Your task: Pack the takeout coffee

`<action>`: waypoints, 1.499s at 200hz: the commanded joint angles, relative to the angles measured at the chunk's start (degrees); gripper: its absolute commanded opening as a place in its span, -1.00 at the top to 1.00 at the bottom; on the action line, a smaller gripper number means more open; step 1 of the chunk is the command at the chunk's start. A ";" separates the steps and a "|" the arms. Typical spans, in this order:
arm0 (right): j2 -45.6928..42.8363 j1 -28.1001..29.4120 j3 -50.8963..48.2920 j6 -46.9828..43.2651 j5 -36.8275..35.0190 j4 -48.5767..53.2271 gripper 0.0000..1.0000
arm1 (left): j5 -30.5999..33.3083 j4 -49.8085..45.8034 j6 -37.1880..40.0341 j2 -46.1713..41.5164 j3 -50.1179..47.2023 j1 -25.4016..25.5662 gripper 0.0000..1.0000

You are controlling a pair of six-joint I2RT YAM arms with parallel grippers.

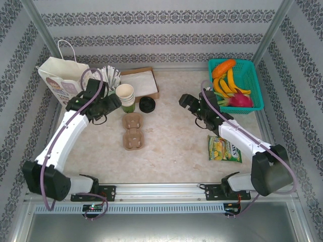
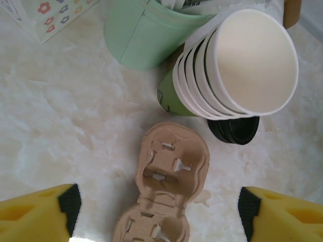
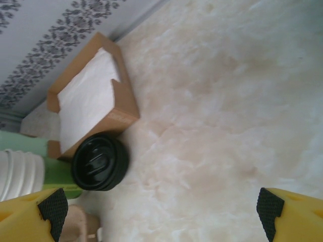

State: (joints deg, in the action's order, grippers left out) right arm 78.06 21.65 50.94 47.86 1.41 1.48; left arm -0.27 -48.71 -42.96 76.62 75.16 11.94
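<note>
Likely an early step: fetching the cup (image 2: 169, 98), green, far left of centre under the cream stack (image 2: 252, 60), no lid on. Empty, wide open: left gripper (image 2: 160, 202) over the carrier (image 2: 174, 161); right gripper (image 3: 161, 206). Next: free cup, fit lid. One two-well carrier, about five stacked cups, one pile of lids (image 3: 99, 161).

Light: bright, even and diffuse, coming from above. Shadows on the table (image 1: 171, 146) are faint and soft-edged. Your top view is sharp edge to edge. Left wrist: the cup stack (image 2: 242, 65) sits close, slightly soft, its whites near clipping. Right wrist: you get mild blur throughout.
</note>
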 commanded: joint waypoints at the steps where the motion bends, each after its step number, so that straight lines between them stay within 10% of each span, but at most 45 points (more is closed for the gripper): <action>1: 0.90 0.41 3.36 0.31 3.10 3.52 -0.96 | 0.61 -4.34 4.79 3.05 4.55 0.41 -0.49; 103: -3.05 1.01 8.35 -7.14 0.12 10.76 -0.96 | 2.91 0.84 6.09 20.34 17.51 0.43 -0.14; 226: -8.19 0.94 8.44 -10.33 -5.62 16.54 -0.96 | 4.19 -1.85 6.84 24.98 20.66 0.41 0.92; 300: -6.11 1.16 10.68 -11.02 -4.72 18.24 -0.96 | 0.32 -1.88 7.23 23.96 22.68 -0.39 1.00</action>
State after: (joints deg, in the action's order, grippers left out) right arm 71.09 22.02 59.00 38.54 -2.57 18.48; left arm 2.35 -49.82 -36.23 101.56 96.05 11.99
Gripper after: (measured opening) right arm 0.980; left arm 0.064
